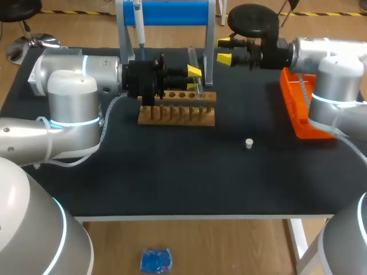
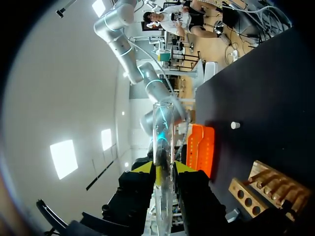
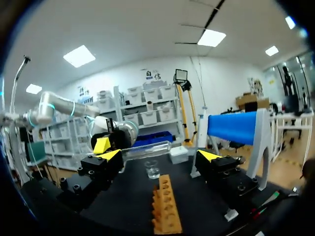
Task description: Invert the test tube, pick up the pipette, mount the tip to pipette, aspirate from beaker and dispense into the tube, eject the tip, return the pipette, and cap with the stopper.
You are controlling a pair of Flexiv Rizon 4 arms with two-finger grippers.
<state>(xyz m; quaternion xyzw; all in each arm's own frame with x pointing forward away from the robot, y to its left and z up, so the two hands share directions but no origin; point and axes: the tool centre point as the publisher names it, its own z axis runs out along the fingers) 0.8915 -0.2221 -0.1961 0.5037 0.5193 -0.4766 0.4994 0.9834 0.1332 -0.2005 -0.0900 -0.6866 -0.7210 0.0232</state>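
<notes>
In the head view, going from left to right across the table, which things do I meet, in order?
pipette → wooden rack → white stopper → orange tip box

Grippers: two, left gripper (image 1: 192, 78) and right gripper (image 1: 225, 50).
Yellow fingertips (image 1: 194, 71): four, two per gripper.
Test tube (image 2: 162, 147): one, clamped between the left gripper's fingers.
Wooden rack (image 1: 178, 112): one, just beside the left gripper; hole count not legible.
Stopper (image 1: 249, 143): one, well apart from both grippers.
Pipette (image 1: 138, 26): one.
Beaker (image 3: 152, 169): one, ahead of the right gripper.
Orange box (image 1: 298, 109): one.
Blue stand (image 1: 172, 12): one.
Counter (image 1: 172, 183): one.
</notes>
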